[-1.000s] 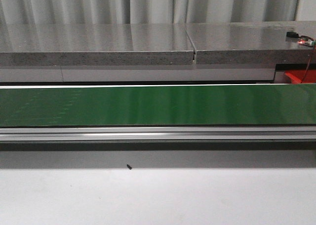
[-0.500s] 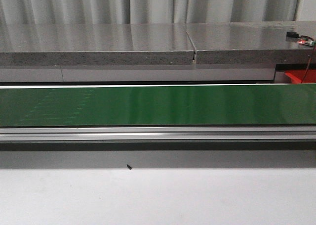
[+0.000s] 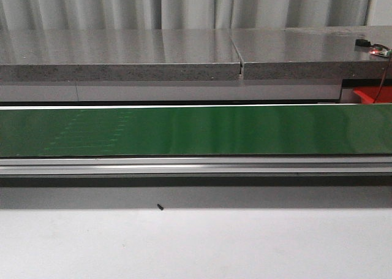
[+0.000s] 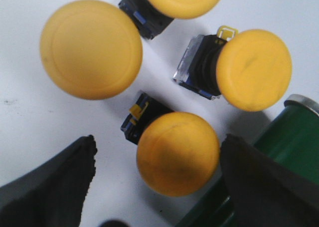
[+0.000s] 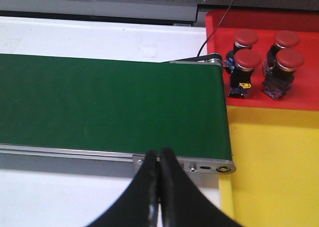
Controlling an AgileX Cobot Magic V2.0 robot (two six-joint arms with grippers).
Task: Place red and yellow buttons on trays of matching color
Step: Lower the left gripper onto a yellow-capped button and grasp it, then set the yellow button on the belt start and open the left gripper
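4 yellow buttons (image 4: 178, 153) are lying on the white table (image 4: 30, 117) beside the end roller of the green conveyor belt (image 5: 109, 107). The left gripper (image 4: 157, 174) is hovering over the nearest one with its jaws spread wide, a finger on either side, gripping nothing. 4 red buttons (image 5: 247, 60) are sitting in the red tray (image 5: 299, 95), just past the belt's end, clustered toward the belt side. The yellow tray (image 5: 279, 172) is lying next to the red tray, its visible floor bare. The right gripper (image 5: 158, 159) is hanging over the belt's near edge, fingers pressed together, holding nothing.
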